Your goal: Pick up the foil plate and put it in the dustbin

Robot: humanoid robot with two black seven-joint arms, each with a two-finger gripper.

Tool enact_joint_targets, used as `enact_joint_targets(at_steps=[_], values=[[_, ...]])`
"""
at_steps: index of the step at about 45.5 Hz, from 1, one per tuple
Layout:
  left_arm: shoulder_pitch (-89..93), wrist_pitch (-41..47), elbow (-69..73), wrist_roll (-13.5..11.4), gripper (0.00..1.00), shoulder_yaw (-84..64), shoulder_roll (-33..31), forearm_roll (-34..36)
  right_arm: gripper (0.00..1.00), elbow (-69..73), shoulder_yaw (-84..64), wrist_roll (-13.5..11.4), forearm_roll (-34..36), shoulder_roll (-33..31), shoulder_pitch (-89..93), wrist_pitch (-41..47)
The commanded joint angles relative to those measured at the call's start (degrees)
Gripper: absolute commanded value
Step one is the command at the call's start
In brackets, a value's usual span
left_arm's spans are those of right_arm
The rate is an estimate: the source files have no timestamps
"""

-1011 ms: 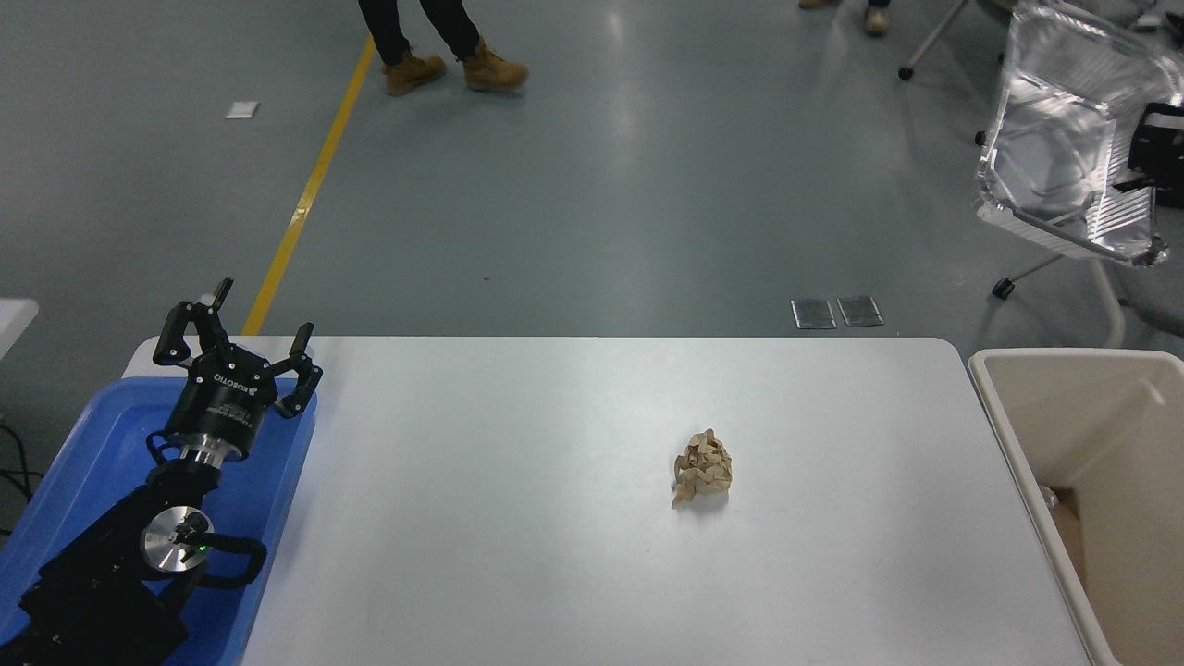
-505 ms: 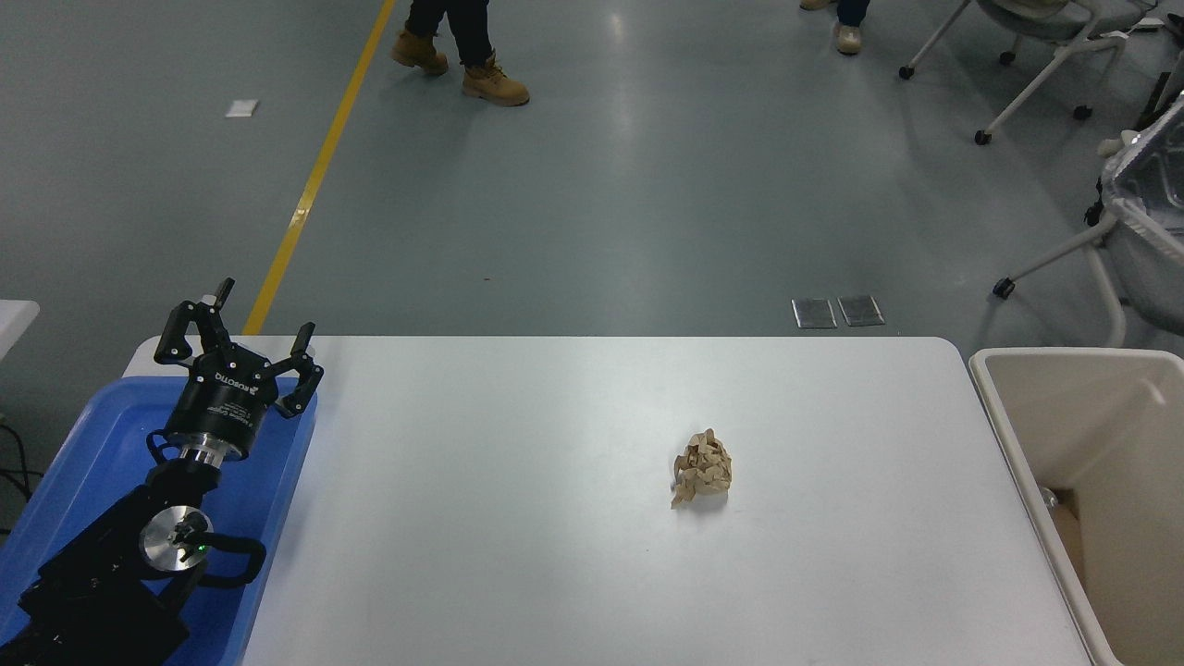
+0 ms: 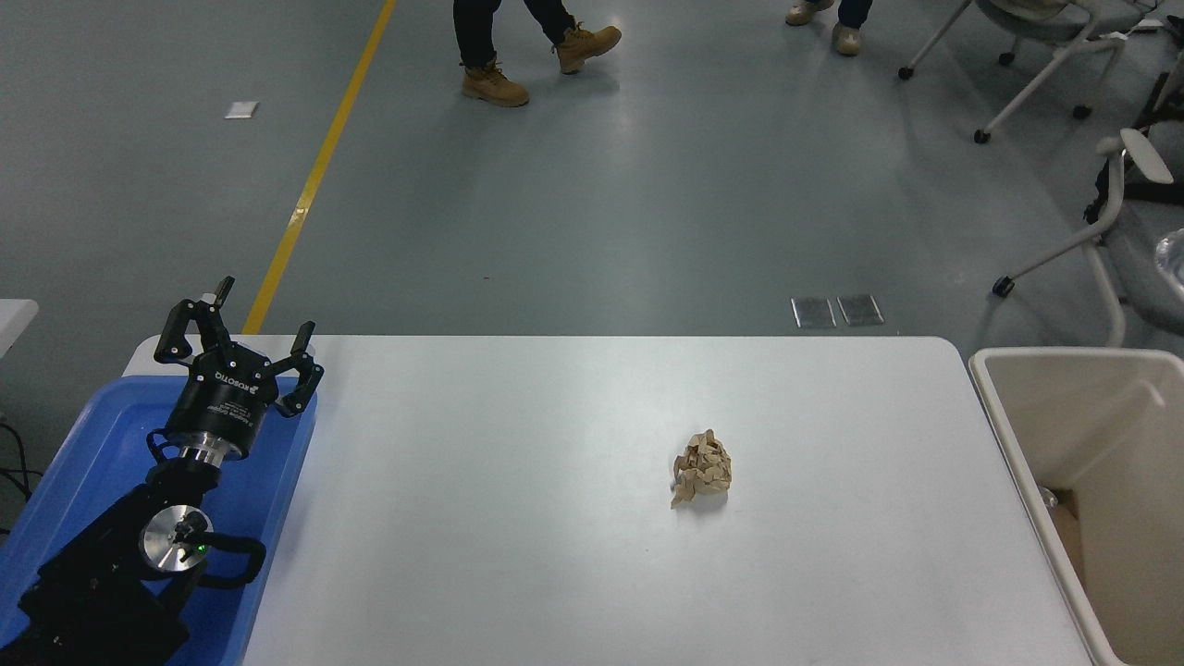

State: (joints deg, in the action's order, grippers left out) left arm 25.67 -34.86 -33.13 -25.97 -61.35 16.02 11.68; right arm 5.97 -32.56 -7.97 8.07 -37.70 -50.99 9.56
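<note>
left hand: my left hand (image 3: 242,347) is parked over the blue tray (image 3: 83,444) at the tabletop's far left corner, fingers spread apart and grasping nothing
right hand: not in view, so I cannot tell whether it is released or clenched on anything
foil plate: only a small shiny silver sliver (image 3: 1171,254) shows at the right edge, above and beyond the dustbin; I take it for the plate's rim, mostly out of frame, and cannot tell what carries it
dustbin: the beige dustbin (image 3: 1064,407) stands just beside the tabletop's right end, mouth open; no foil shows inside, though much of it is cut off
tabletop: the white tabletop (image 3: 518,518) carries a crumpled brown paper wad (image 3: 702,467) right of centre, well apart from my left hand
beyond: a person's boots (image 3: 541,63) on the grey floor past the far edge
step in hand: I judge the plate is lifted off the tabletop and sits over the bin side, not yet dropped
next move: bring the plate squarely above the bin's mouth, lower it past the rim, then let go
</note>
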Motion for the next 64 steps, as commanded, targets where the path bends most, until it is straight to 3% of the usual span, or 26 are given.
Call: enact_joint_targets(at_steps=[1, 20, 21, 26, 27, 28, 48, 55, 64], values=[[0.00, 0.05, 0.00, 0.04, 0.98, 0.01, -0.02, 0.01, 0.00, -3.60, 6.71, 0.06, 1.16, 4.65, 11.25, -4.72], [0.00, 0.05, 0.00, -0.05, 0.98, 0.01, 0.07, 0.01, 0.00, -3.60, 10.50, 0.32, 1.42, 9.75, 17.94, -8.24], [0.00, 0.05, 0.00, -0.05, 0.98, -0.08, -0.02, 0.01, 0.03, -3.60, 10.50, 0.32, 1.42, 9.84, 17.94, -8.32], [0.00, 0.05, 0.00, -0.05, 0.98, 0.01, 0.07, 0.01, 0.83, -3.69, 9.88, 0.41, 1.42, 9.84, 17.50, -9.55], [0.00, -0.03, 0.00, -0.05, 0.98, -0.08, -0.02, 0.01, 0.96, -3.69, 9.79, 0.41, 1.42, 9.84, 17.33, -9.99], [0.00, 0.05, 0.00, -0.05, 0.98, 0.01, -0.02, 0.01, 1.00, -3.69, 9.88, 0.41, 1.42, 9.84, 17.32, -10.60], [0.00, 0.05, 0.00, -0.05, 0.98, 0.01, -0.02, 0.01, 1.00, -1.67, 5.15, 0.41, 1.34, 9.32, 13.11, -11.75], [0.00, -0.04, 0.00, -0.05, 0.98, 0.01, -0.02, 0.01, 1.00, 3.33, -7.77, 0.41, 1.34, 7.47, 1.88, -11.49], [0.00, -0.04, 0.00, -0.05, 0.98, 0.01, -0.02, 0.01, 1.00, 20.46, -20.61, 0.41, 0.46, 7.38, -19.92, -10.87]])
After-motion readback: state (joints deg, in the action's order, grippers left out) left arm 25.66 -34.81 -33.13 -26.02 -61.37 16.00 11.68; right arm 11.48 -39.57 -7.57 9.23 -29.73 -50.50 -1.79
